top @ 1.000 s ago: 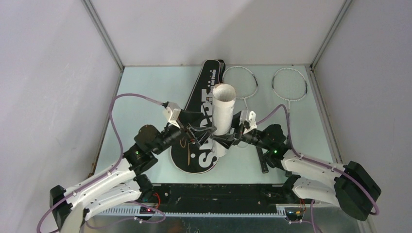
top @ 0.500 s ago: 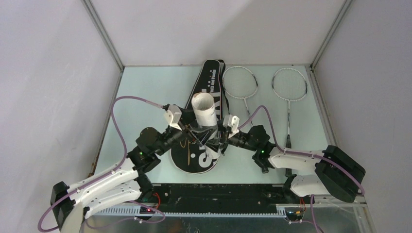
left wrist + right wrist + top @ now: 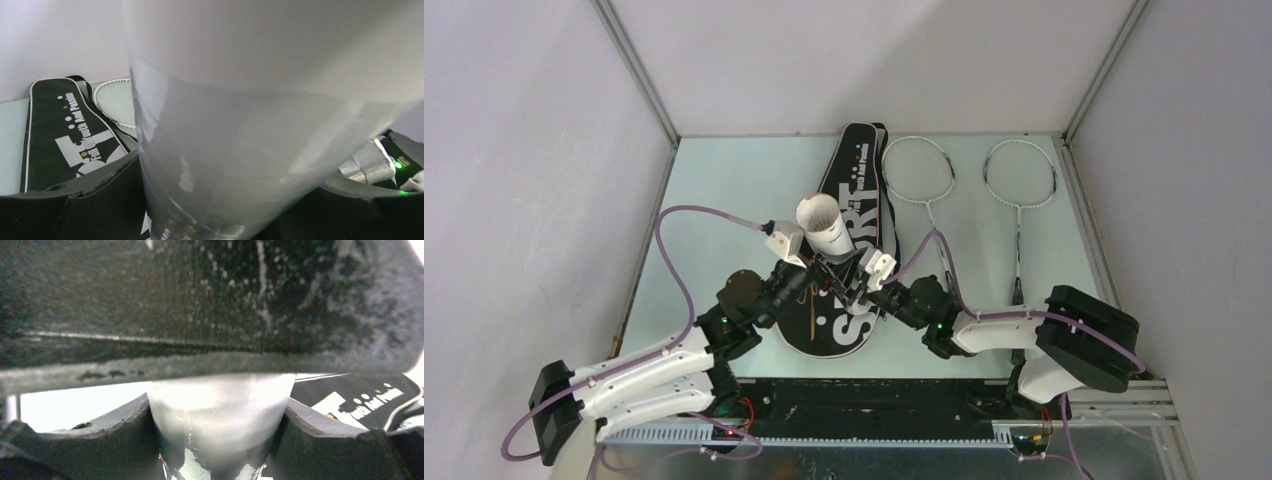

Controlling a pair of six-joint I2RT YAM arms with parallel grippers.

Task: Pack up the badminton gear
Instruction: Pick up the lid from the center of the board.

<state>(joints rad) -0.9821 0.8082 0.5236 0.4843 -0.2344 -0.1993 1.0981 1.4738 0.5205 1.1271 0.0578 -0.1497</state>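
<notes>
Left hand [image 3: 824,275]: my fingers sit either side of the tube's middle, over the bag's wide end. I cannot tell if they pinch it.
Tube [image 3: 824,225]: tilted, open mouth up, above the bag's lettering, not inside it.
Bag [image 3: 859,165]: flat on the desk [image 3: 724,180].
Right hand [image 3: 856,285]: clamped on the tube's lower end from the bag's right side.
Rackets: one [image 3: 917,168] just right of the bag, the other [image 3: 1021,172] further right, both outside it.
Shuttlecocks: none in view.
Progress: early, I judge. Tube and rackets are not yet packed.
</notes>
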